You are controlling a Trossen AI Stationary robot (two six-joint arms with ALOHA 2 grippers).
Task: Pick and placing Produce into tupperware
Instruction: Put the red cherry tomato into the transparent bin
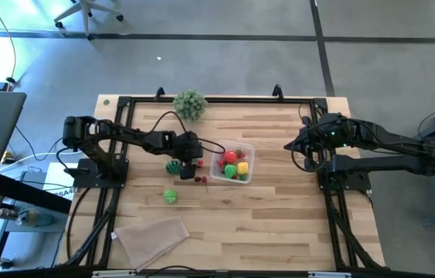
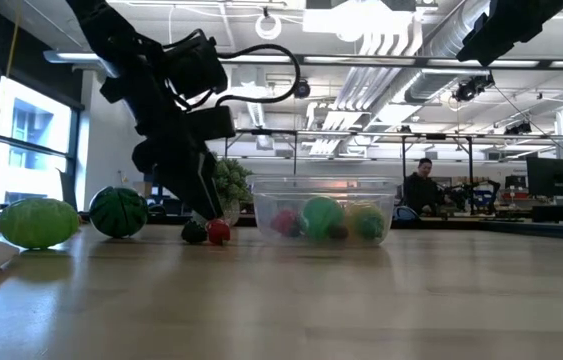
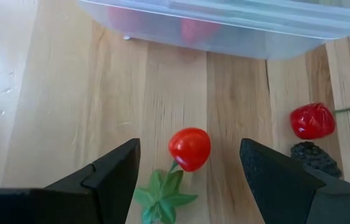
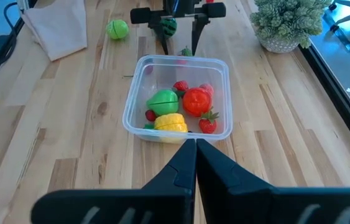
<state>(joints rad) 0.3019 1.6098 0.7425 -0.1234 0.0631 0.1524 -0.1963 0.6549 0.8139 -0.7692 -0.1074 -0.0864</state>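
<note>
Wooden table seen from above, with the left arm low and the right arm raised. The left gripper is lowered to the tabletop just beside the clear plastic container, on the side facing the left arm. Its two dark fingers stand apart, holding nothing, and a small red cherry tomato with a green leafy stem lies on the wood between them (touching neither finger, as far as the wrist view shows). Near this tomato, outside the fingers, lie a red berry and a dark bumpy berry, close to each other.

The container sits near the middle of the table and already holds several pieces: a green piece, a red tomato-like piece, a yellow piece and small strawberries. In the low view these show through its clear wall.

Still on the table: a dark green striped ball resembling a watermelon just beside the left gripper, and a lighter green ball nearer the front edge. A beige folded cloth lies near the front left corner; a bushy grey-green plant stands at the far edge.

The right gripper waits above the right part of the table, clenched and empty, pointed toward the container. A person sits in the room beyond.
</note>
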